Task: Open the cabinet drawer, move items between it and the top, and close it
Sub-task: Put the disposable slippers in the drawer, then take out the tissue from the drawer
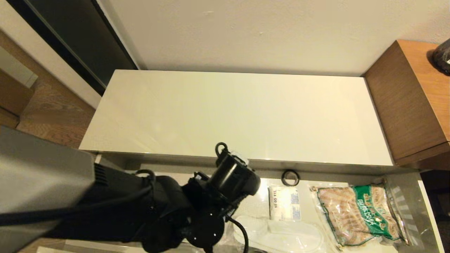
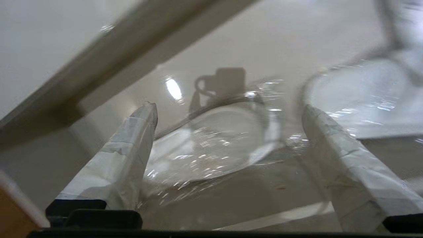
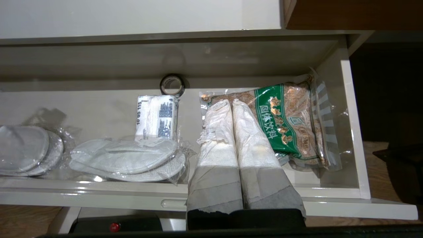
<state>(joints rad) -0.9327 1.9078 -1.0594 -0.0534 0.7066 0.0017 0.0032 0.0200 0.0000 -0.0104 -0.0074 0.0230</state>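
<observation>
1. Left gripper (image 2: 228,109) of mine hangs wide open, holding nothing, over a clear-wrapped slipper pair (image 2: 211,145).
2. Cabinet drawer (image 3: 198,195), glossy pale beige, stands pulled out; slippers and tissue pack (image 3: 157,115) lie inside.
3. Right gripper (image 3: 231,109) pressed shut, parked.

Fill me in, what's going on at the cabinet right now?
The drawer is pulled open. The left gripper is open above one wrapped slipper pair lying in it, holding nothing. The second slipper pair, tissue pack, snack bag and black ring also lie inside. The top is bare. The right gripper is shut, parked in front of the drawer.
</observation>
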